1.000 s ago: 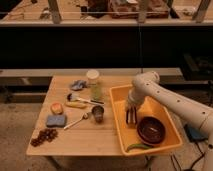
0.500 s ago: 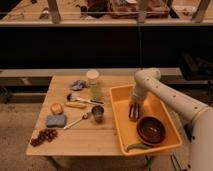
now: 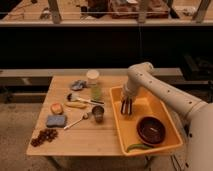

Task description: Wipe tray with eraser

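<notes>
Against the frame 1 s before, the tool had shifted toward the tray's back-left part, from a spot nearer the bowl; nothing else on the table had moved.

The tool pointed down inside the tray, several centimetres above its floor, near the left wall. Something dark showed at its tip, possibly the eraser; I could not tell what it was, nor whether the tool was apart, together or clamped on it.

The tray sat on the right end of the table, its right edge overhanging slightly.

Handling, as a judgement: the tray looked like stiff, light moulded plastic with a smooth, probably slippery floor, so it may slide under a hard wipe. Best hold would be on a raised rim, not the sloping wall.

Count:
- 1 tray
- 1 dark brown bowl, in the tray
- 1 green curved item, at the tray's front edge
- 1 pale lidded cup
- 1 small dark cup
- 1 blue sponge
- 1 banana
- 1 orange fruit
- 1 cluster of dark grapes
- 1 crumpled grey-blue item
</notes>
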Tool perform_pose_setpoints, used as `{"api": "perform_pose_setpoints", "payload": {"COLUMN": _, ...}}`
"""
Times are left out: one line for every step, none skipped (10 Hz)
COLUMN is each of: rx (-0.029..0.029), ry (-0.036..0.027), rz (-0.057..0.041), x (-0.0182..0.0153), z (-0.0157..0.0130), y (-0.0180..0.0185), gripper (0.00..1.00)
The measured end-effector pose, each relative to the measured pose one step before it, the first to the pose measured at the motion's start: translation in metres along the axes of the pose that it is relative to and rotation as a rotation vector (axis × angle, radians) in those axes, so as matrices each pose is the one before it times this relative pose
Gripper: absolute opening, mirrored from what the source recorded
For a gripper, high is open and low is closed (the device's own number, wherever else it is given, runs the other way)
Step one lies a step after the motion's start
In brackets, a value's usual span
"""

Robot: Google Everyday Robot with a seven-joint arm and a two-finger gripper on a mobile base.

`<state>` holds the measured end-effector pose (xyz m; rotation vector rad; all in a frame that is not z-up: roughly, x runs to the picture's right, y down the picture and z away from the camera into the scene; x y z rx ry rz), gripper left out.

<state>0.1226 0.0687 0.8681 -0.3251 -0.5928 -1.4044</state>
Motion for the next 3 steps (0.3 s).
{"api": "perform_pose_setpoints", "payload": {"rx": 0.01868, "ry": -0.00134, "rz": -0.02947, "x": -0.01475, "z": -0.00434, "y": -0.00419, "gripper": 0.00}}
{"api": "perform_pose_setpoints", "payload": {"rx": 0.01626, "ry": -0.00819, "rz": -0.02134, "x": -0.01310, "z": -0.00097, "y": -0.00111, "gripper": 0.00}}
{"api": "perform_pose_setpoints", "payload": {"rx": 0.03327, "ry": -0.01570, "rz": -0.02618, "x": -0.01979, "z": -0.00014, "y": 0.00229, "gripper": 0.00}}
